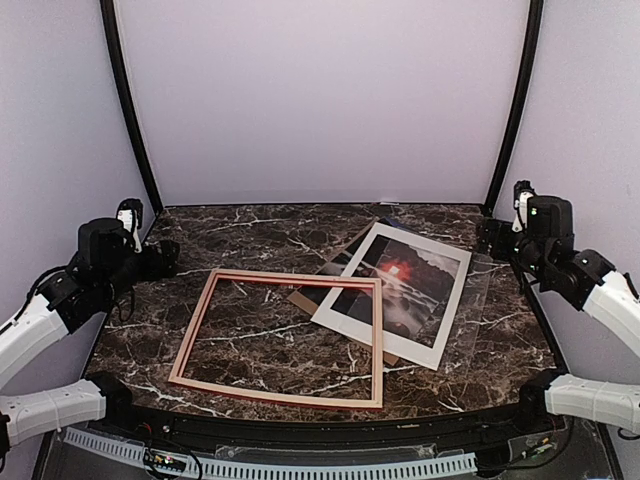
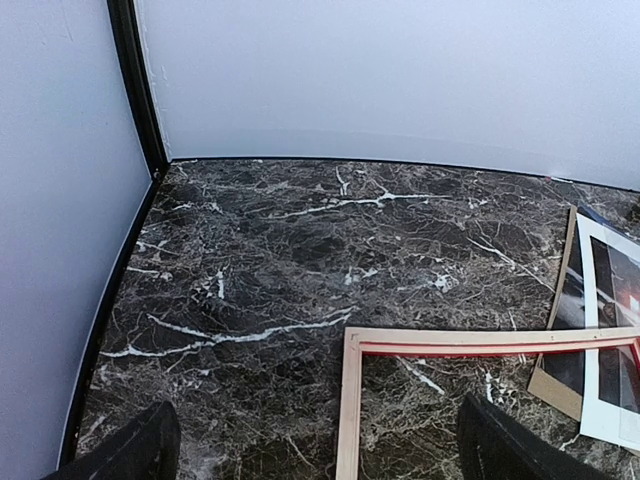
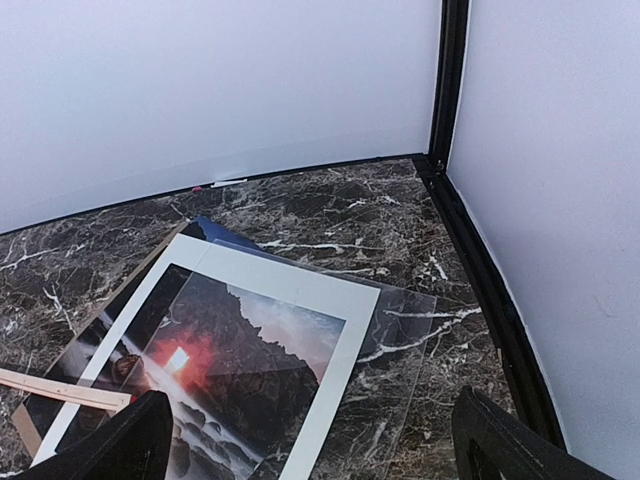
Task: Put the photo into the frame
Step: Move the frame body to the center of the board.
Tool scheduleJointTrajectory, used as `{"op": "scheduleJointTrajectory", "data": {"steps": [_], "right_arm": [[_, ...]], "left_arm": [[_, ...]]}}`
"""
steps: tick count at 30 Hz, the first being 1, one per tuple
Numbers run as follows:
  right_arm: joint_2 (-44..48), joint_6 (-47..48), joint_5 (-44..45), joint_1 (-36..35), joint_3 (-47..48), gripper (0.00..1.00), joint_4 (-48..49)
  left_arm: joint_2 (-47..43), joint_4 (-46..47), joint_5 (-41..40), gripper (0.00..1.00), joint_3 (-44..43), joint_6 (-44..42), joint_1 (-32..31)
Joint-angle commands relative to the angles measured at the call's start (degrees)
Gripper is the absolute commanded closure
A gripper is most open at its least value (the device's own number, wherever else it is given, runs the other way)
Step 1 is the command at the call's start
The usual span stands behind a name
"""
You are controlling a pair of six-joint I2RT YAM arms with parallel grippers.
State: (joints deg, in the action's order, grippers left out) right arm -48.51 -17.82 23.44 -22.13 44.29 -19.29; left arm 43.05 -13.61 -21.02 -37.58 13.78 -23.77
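Note:
The frame (image 1: 277, 277) lies flat at the centre-left of the table, pale wood side up. Its right rail rests on the left part of the white mat (image 1: 441, 312). The photo (image 1: 405, 278) lies under that mat, its red glow showing through the opening. It also shows in the right wrist view (image 3: 235, 350). A frame corner (image 2: 352, 340) shows in the left wrist view. My left gripper (image 1: 160, 258) is open and empty, above the table left of the frame. My right gripper (image 1: 497, 240) is open and empty, right of the photo.
A brown backing board (image 1: 332, 262) pokes out under the photo's far left side. A clear sheet (image 3: 425, 340) lies under the mat's right edge. Black posts stand at both back corners, with white walls all round.

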Motion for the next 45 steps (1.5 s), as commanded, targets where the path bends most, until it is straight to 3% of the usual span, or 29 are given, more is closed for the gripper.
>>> {"op": "scheduleJointTrajectory", "data": {"steps": [1, 5, 11, 21, 35, 45], "right_arm": [[1.43, 0.73, 0.61, -0.45, -0.4, 0.01, 2.84], [0.5, 0.7, 0.92, -0.55, 0.13, 0.01, 2.35], [0.34, 0.27, 0.23, -0.64, 0.71, 0.01, 1.12], [-2.31, -3.89, -7.25, -0.72, -1.58, 0.01, 1.3], [-11.0, -5.27, -18.24, -2.6, -3.54, 0.01, 2.38], [-10.72, -5.31, -19.23, -2.77, -4.75, 0.01, 3.21]], "left_arm": [[-0.08, -1.21, 0.36, 0.01, -2.12, 2.11, -0.5], [1.49, -1.94, 1.96, 0.01, -3.19, 2.82, -0.62], [7.77, -10.15, 4.35, 0.01, -7.24, 8.26, -0.81], [21.08, -18.23, 12.42, 0.05, -6.57, 15.12, -4.6], [43.86, -25.37, 3.54, 0.13, -11.97, 12.61, -4.77], [52.36, -22.31, 4.79, 0.47, -17.18, 2.52, 1.62]]}}
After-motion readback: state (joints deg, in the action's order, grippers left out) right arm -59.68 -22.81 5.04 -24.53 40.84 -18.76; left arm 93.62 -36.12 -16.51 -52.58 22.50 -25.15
